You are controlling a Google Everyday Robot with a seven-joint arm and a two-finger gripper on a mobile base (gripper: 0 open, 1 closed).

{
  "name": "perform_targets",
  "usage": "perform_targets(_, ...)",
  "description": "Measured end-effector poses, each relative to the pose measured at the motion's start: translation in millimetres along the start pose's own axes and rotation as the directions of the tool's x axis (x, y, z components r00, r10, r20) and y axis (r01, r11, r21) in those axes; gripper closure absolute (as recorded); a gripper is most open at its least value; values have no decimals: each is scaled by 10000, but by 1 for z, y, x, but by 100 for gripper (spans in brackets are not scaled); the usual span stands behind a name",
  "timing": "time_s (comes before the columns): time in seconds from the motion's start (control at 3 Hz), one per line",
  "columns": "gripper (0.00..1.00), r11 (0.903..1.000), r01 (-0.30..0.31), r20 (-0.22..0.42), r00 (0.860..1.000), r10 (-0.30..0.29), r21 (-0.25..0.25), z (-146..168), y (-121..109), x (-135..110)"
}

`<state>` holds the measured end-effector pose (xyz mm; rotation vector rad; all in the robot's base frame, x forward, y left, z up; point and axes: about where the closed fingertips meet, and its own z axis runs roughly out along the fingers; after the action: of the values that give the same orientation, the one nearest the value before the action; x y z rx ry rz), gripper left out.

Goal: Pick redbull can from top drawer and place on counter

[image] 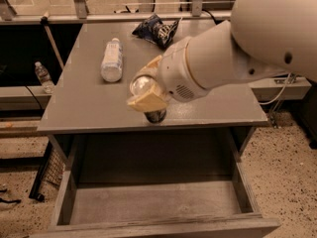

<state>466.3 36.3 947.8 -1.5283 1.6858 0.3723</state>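
Observation:
My gripper [144,85] is shut on the redbull can [140,86]. The can's shiny silver top faces the camera and its dark lower end [155,116] is at the counter [84,108], close to the front edge; I cannot tell whether it touches. Tan fingers [146,102] clamp the can from both sides. The top drawer [153,202] is pulled open below the counter, and its grey floor is bare. My large white arm [237,48] reaches in from the upper right.
A clear water bottle [111,59] lies on its side at the counter's left. A dark snack bag [158,29] lies at the back. Another bottle [42,76] stands on a low ledge to the left. My arm hides the counter's right part.

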Motion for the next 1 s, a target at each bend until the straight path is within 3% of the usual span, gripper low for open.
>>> perform_targets(0.67,100,9996,-290,198,9994,290,-23,8,-16,-2)
perform_targets(1.0,100,9956,-938,198,9954,940,-72,17,-41,0)
